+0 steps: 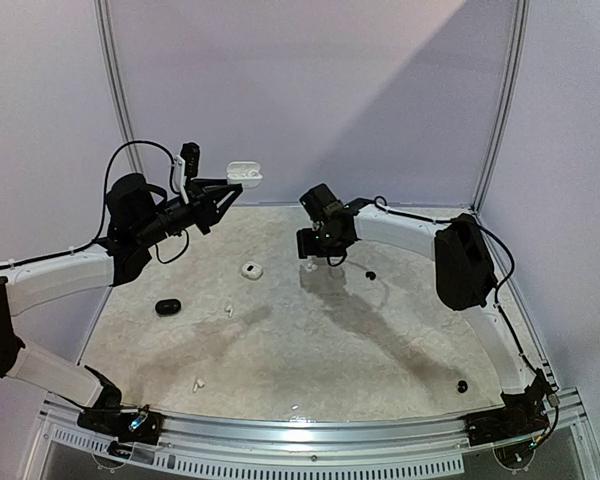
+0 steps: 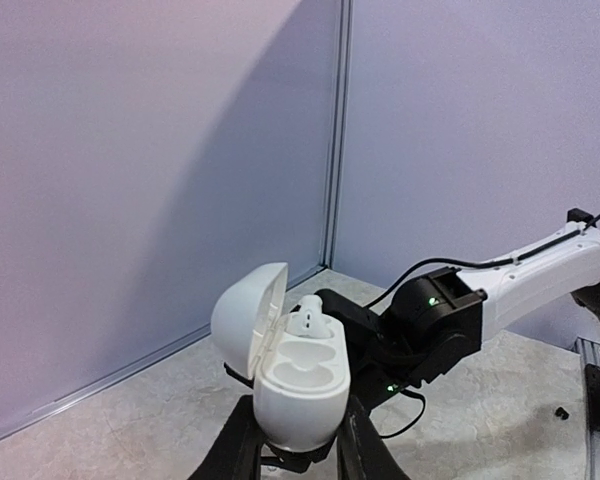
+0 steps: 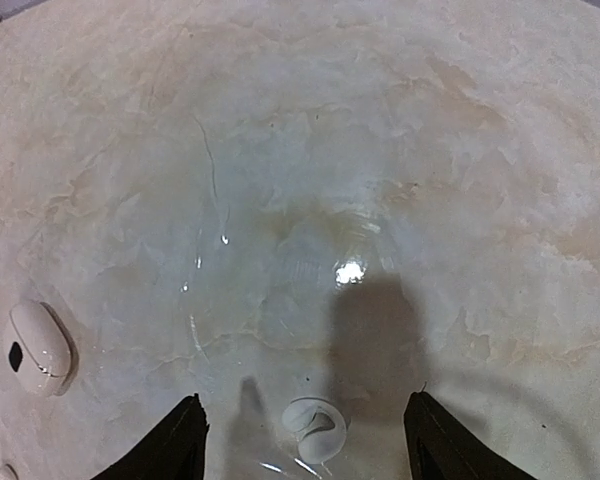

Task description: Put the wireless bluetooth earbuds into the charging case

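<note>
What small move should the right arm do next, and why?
Probably lower the right gripper and shut its jaws on the white earbud: it lies on the table between the open jaws, and the open case in the left gripper shows one empty socket.

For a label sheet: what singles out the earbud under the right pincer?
On the marbled table, find the right pincer, open and pointing down. A white earbud lies between its fingers, touching neither. It is far smaller than the closed white case nearby.
</note>
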Controlling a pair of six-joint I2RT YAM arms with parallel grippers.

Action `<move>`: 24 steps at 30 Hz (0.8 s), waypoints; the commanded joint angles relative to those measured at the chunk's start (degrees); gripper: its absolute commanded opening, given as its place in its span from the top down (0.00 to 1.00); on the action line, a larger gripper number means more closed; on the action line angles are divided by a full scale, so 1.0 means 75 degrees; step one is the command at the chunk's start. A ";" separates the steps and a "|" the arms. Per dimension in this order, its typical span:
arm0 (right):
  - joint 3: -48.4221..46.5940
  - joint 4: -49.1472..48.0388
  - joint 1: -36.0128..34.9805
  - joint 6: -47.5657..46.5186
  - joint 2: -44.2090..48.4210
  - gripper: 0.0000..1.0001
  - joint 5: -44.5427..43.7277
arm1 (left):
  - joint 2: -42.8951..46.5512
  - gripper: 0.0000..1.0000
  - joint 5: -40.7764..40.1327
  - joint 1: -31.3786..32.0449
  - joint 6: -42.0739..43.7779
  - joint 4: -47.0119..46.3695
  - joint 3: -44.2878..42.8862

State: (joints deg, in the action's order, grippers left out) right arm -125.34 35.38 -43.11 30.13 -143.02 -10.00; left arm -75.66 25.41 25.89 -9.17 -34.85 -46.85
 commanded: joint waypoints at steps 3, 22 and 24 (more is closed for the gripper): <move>-0.0281 -0.0074 -0.0018 -0.0074 -0.0592 0.38 0.0088 | 0.0126 1.00 0.0139 -0.0062 0.0093 0.0065 0.0098; 0.0228 0.0470 -0.0253 -0.0730 -0.0462 0.67 -0.0073 | 0.0018 1.00 0.0208 -0.0059 0.0182 0.0129 0.0002; 0.0288 0.0476 -0.0253 -0.0896 -0.0388 0.73 0.0059 | 0.0032 1.00 0.0210 -0.0058 0.0220 0.0132 -0.0005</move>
State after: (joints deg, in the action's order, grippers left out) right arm -125.29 36.95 -44.53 25.47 -146.74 -10.90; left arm -75.66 26.39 25.87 -8.54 -34.76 -46.85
